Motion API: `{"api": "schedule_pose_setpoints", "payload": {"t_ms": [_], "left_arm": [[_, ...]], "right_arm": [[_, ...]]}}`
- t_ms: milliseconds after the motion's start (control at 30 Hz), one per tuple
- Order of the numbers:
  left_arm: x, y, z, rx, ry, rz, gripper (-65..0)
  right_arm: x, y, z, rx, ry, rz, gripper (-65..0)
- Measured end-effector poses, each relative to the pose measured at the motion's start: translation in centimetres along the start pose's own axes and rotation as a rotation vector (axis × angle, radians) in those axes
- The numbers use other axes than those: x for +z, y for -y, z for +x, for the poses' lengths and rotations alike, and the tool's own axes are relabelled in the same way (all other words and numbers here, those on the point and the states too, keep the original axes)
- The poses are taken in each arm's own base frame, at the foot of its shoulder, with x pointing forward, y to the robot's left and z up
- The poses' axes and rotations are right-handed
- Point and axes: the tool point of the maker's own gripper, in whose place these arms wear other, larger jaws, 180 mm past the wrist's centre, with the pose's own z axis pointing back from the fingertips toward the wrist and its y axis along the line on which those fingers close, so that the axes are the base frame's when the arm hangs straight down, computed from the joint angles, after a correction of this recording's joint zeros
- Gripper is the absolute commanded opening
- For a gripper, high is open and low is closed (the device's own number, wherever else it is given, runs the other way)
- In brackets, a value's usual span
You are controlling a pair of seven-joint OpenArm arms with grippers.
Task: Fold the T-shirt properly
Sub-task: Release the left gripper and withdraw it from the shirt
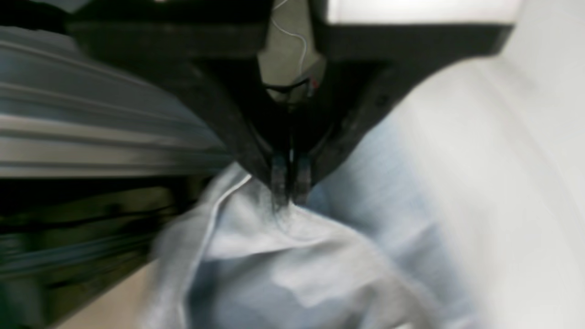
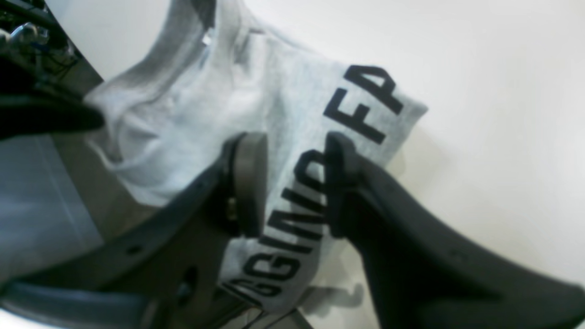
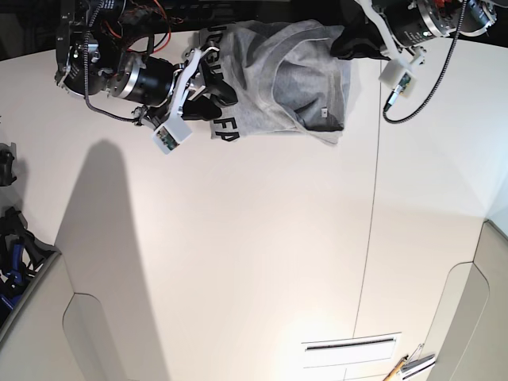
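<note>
The heather-grey T-shirt lies bunched at the far edge of the white table, with black block letters showing on its left part. My left gripper is shut on a pinch of the shirt's grey fabric; in the base view it sits at the shirt's right top corner. My right gripper is open, its fingers straddling the lettered part of the shirt; in the base view it is at the shirt's left edge.
A thin seam runs down the table right of centre. Dark equipment stands past the table's left edge. A slot and small tools lie at the front right. The table edge drops off behind the shirt.
</note>
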Motion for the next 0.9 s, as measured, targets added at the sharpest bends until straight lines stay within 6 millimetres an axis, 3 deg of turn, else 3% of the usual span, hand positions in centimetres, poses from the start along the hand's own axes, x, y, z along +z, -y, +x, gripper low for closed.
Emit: {"api": "schedule_pose_setpoints", "payload": {"t_ms": [267, 467, 500, 567, 600, 867, 900], "left_arm": [[2.6, -4.1, 0.2, 0.021, 0.02, 0.157, -65.0], [2.9, -4.3, 0.3, 0.026, 0.028, 0.166, -65.0], [2.9, -4.2, 0.2, 0.028, 0.029, 0.161, -62.1], [3.0, -4.1, 0.0, 0.033, 0.029, 0.157, -47.2], [3.0, -4.0, -0.1, 0.035, 0.025, 0.157, -43.1], [3.5, -4.8, -0.2, 0.033, 0.02, 0.191, -42.0], [3.7, -5.1, -0.2, 0.034, 0.026, 0.205, -42.0]], "right_arm": [[0.0, 0.0, 0.0, 0.0, 0.0, 0.0, -44.0], [0.0, 0.0, 0.0, 0.0, 0.0, 0.0, -44.0], [0.0, 0.0, 0.0, 0.0, 0.0, 0.0, -44.0], [0.0, 0.0, 0.0, 0.0, 0.0, 0.0, -44.0], [0.0, 0.0, 0.0, 0.0, 0.0, 0.0, -44.0], [0.0, -0.2, 0.3, -0.004, 0.012, 0.015, -44.1], [0.0, -0.6, 0.6, -0.009, 0.026, 0.034, -46.9]]}}
